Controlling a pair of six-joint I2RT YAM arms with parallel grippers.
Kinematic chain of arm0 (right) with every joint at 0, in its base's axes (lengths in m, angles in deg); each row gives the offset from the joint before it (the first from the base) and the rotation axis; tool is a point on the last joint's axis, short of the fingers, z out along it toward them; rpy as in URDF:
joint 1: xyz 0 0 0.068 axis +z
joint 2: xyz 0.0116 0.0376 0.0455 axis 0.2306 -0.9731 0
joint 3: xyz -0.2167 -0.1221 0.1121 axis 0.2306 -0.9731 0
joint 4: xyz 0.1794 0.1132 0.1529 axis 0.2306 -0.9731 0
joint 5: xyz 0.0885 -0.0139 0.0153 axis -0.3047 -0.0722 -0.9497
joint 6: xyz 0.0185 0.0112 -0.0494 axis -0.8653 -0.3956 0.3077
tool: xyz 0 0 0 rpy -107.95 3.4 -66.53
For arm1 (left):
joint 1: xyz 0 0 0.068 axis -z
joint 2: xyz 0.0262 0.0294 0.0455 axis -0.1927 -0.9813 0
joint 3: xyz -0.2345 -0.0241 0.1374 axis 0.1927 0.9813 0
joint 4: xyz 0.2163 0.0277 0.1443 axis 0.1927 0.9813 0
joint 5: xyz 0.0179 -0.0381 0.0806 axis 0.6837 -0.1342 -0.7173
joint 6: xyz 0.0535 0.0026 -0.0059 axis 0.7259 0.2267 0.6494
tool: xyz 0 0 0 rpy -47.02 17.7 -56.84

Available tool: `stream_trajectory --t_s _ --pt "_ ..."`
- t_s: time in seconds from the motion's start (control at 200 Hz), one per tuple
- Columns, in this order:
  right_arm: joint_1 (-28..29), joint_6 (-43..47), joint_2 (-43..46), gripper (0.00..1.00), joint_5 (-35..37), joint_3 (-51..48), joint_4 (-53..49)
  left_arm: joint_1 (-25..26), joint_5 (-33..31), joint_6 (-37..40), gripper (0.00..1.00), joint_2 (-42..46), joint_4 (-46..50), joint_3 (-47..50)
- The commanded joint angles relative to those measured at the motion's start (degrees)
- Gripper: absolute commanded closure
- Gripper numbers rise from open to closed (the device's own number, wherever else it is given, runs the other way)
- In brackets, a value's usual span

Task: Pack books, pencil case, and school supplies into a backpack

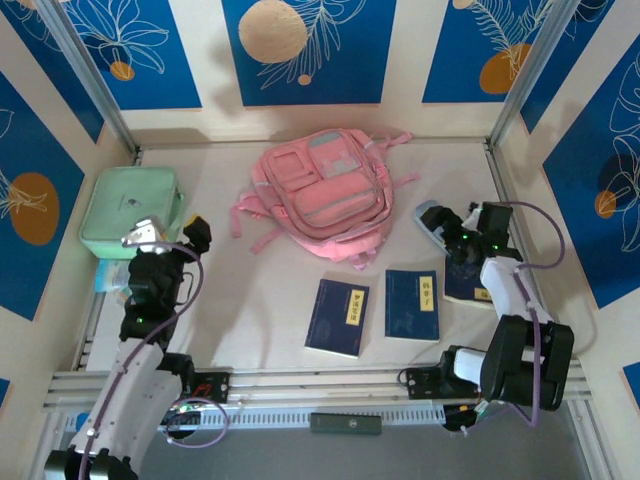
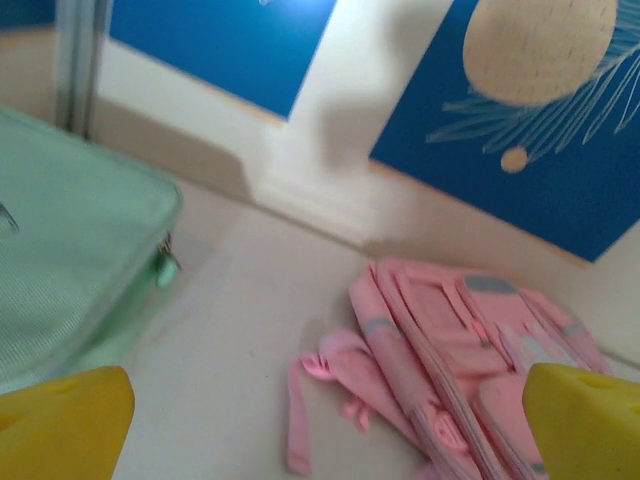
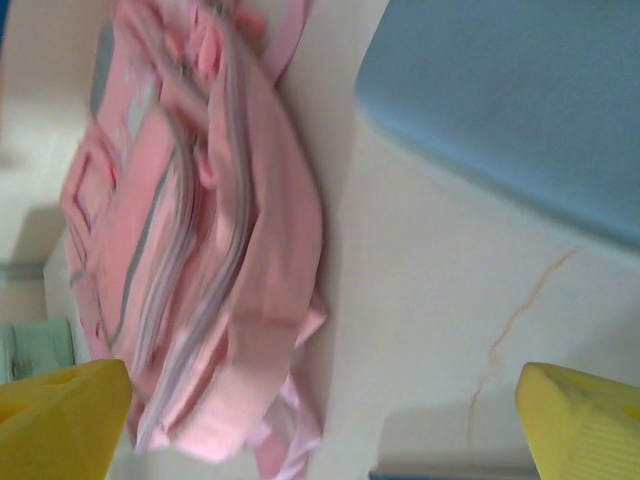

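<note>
Both jaws stood wide, empty. Backpack (image 1: 320, 195) lay flat, soft and floppy, probably best gripped at a zipper edge. Thin stiff books (image 1: 338, 317) lay arm-side of it, pencil case (image 1: 433, 226) to its right.

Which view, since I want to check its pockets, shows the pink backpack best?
Top external: the whole backpack lies flat, front pockets up, straps spread. The left wrist view shows it blurred and cut off at the frame's bottom; the right wrist view, sideways and cropped.
</note>
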Motion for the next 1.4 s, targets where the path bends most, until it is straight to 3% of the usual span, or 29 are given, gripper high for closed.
stream_trajectory --t_s 0.0,0.11,0.185,0.3,0.46,0.685,0.775,1.045,1.22,1.396 --pt "6.61 -0.72 1.45 0.01 4.03 1.98 -7.89 0.44 8.45 -8.79 0.0 -3.75 12.19 -4.08" --pt "12.54 -4.83 0.09 0.01 5.45 2.75 -9.45 4.02 12.78 -12.61 0.01 -8.48 13.04 -4.85" --pt "14.99 -8.94 -2.35 0.02 3.41 3.15 -7.26 8.64 11.79 -14.22 0.01 -10.79 13.61 -5.42" --pt "19.49 -11.32 -7.47 0.08 6.42 7.18 -6.85 17.18 9.77 -17.75 0.0 -14.23 12.9 -6.58" --pt "20.59 -14.62 -15.49 0.14 7.96 11.79 -5.01 26.68 6.85 -19.15 0.01 -20.45 10.4 -8.73" --pt "22.4 -16.08 -25.42 0.17 11.57 19.43 -2.08 32.49 7.6 -19.73 0.01 -29.12 5.7 -11.54" --pt "22.58 -16.35 -29.22 0.3 10.7 21.87 -1.01 33.17 9.23 -19.51 0.01 -30.87 3.71 -12.07" --pt "28.41 -18.07 -28.73 0.9 11.13 24.66 1.31 32.78 9.47 -15.32 0.01 -31.01 12.33 -16.21" --pt "39.23 -22.3 -25.43 0.93 19.26 27.74 0.52 28.26 9.65 -11.77 0.01 -29.84 25.41 -22.17" --pt "52.15 -26.47 -30.22 0.9 27.3 33.55 1.55 19.88 12.07 -10.77 0.0 -26.05 31.55 -22.72"
